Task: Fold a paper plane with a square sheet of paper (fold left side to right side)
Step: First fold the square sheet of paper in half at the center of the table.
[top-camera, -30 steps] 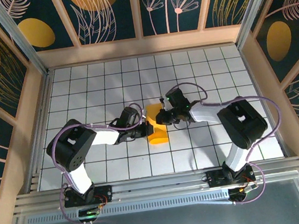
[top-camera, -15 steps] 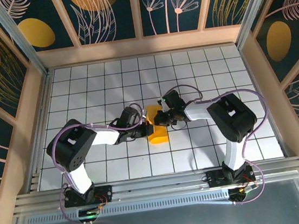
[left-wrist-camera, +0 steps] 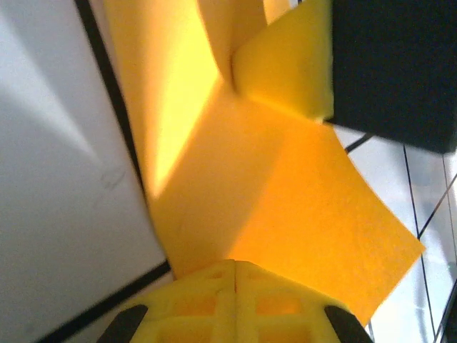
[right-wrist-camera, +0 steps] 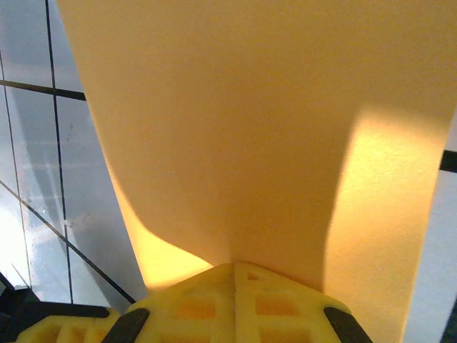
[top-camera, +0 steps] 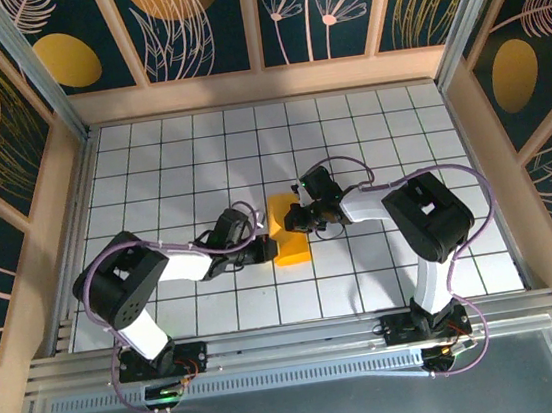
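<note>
Top external: left gripper [top-camera: 261, 252] is at the left edge of the square sheet of paper [top-camera: 291, 243], which lies mid-way across the grid table [top-camera: 150, 162]. Its shut jaws are pressing on the sheet (left wrist shows the paper bowing up). At the sheet's right edge the right gripper [top-camera: 296, 219] is pinched shut on paper. Step looks like the left-to-right fold in progress. Next move needs the crease pressed.

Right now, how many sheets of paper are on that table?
1: a thin orange-yellow paper sheet at the middle of the white gridded table, pressed by the left end effector and gripped by the right end effector.
</note>
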Robot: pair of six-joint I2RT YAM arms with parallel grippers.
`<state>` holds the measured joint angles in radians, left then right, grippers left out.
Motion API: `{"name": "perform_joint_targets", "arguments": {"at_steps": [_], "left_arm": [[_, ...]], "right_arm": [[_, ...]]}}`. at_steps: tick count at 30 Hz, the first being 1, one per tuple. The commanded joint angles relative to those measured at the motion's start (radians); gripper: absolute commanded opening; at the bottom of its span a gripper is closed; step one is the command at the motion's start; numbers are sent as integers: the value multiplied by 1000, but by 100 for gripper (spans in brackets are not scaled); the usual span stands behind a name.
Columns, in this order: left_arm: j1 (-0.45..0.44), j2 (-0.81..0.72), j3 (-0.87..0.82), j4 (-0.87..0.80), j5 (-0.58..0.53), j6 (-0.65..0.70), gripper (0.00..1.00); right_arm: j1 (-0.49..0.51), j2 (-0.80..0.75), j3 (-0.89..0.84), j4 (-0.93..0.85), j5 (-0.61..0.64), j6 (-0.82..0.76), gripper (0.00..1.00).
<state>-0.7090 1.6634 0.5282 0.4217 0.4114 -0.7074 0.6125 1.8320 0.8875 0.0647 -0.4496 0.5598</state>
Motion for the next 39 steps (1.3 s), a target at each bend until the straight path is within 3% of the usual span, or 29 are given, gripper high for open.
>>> {"name": "perform_joint_targets", "arguments": {"at_steps": [1, 13, 23, 39], "left_arm": [[-11, -8, -73, -144, 21, -16, 3], [4, -157, 53, -239, -74, -29, 1], [-4, -18, 136, -133, 49, 2, 1], [-26, 81, 103, -180, 64, 50, 0]], "right_arm": [[-14, 44, -31, -54, 77, 1, 0], [-10, 38, -25, -60, 72, -12, 0], [-2, 45, -28, -56, 75, -12, 0], [1, 43, -30, -75, 91, -16, 0]]}}
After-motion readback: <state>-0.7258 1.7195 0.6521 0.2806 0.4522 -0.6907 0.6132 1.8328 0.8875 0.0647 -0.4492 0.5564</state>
